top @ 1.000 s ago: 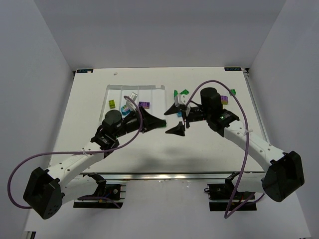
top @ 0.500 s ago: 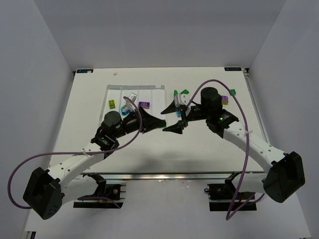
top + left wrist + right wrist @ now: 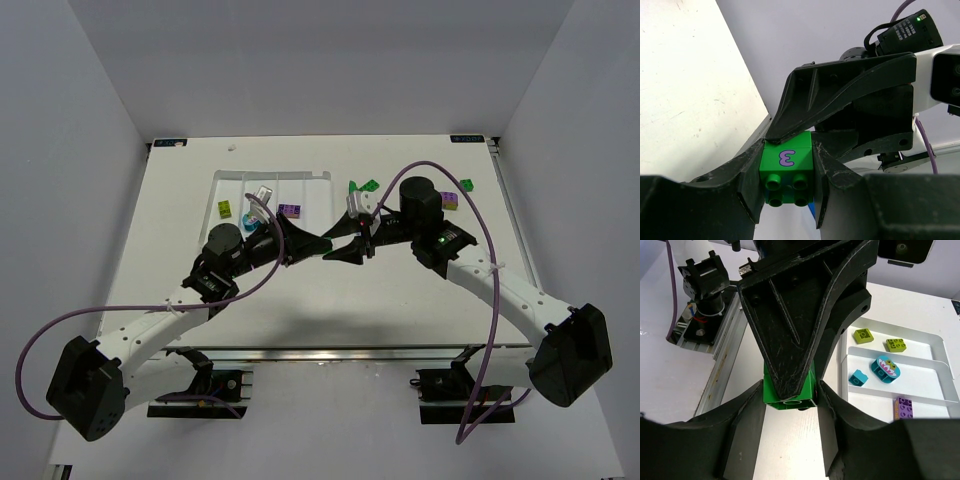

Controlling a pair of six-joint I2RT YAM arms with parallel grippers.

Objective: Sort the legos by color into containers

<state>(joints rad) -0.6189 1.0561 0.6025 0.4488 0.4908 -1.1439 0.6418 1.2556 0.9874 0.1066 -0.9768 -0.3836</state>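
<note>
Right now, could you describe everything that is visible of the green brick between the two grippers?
The green brick is a small, glossy plastic block with four round studs on one face and a purple 3 printed on a side. It is held in the air above the table, clamped between the fingers of the left gripper. The right gripper meets it from the opposite end, its fingers against the brick's sides. Nothing else touches it.

A green lego (image 3: 787, 172) marked with a purple 3 is held in the air over the middle of the table (image 3: 420, 300). In the white tray (image 3: 935, 352), set by the far edge left of centre, two yellow-green legos (image 3: 863, 334) are seen in the leftmost compartment, two teal legos (image 3: 885, 367) in the next and one purple lego (image 3: 903, 407) in the third. Loose legos (image 3: 370, 185) are scattered along the far edge.
</note>
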